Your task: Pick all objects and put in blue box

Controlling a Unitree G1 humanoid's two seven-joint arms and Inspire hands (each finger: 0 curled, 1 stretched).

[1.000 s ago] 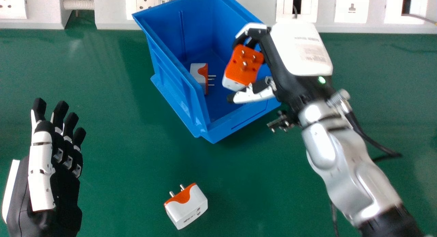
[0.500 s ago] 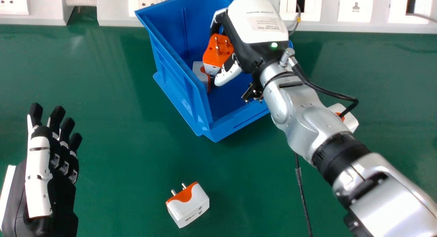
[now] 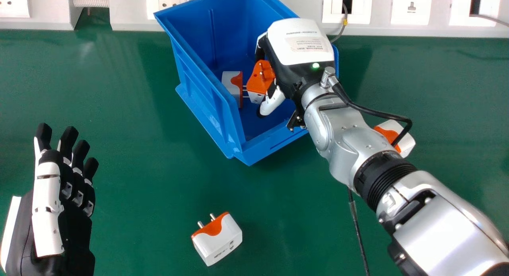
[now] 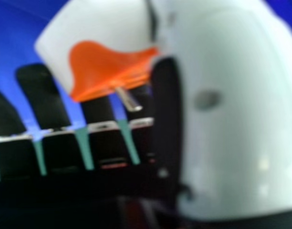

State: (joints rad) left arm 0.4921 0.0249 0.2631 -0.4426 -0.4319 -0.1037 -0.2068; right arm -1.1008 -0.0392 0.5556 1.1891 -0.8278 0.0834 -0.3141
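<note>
In the head view my right hand (image 3: pixel 300 65) is inside the blue box (image 3: pixel 238 148), fingers and thumb pinching an orange and white adapter (image 3: pixel 260 78). The right hand view shows my right hand (image 4: pixel 226 119) with the held adapter (image 4: pixel 105 62) between thumb and fingers, a metal pin visible. Another adapter (image 3: pixel 232 85) lies in the box, just left of the held one. One adapter (image 3: pixel 218 240) rests on the table at the front, and another (image 3: pixel 397 137) is partly hidden behind my right forearm. My left hand (image 3: pixel 49 196) is at the left with straight fingers.
The green table (image 3: pixel 131 148) surrounds the box. A white trunking strip with sockets (image 3: pixel 411 7) runs along the back, behind the box. A black cable (image 3: pixel 375 113) loops beside my right wrist, and another cable (image 3: pixel 358 232) hangs below the forearm.
My right hand has moved left, farther over and into the box, carrying the adapter, then slightly back toward the front. The adapter at the right has come into sight behind the forearm.
</note>
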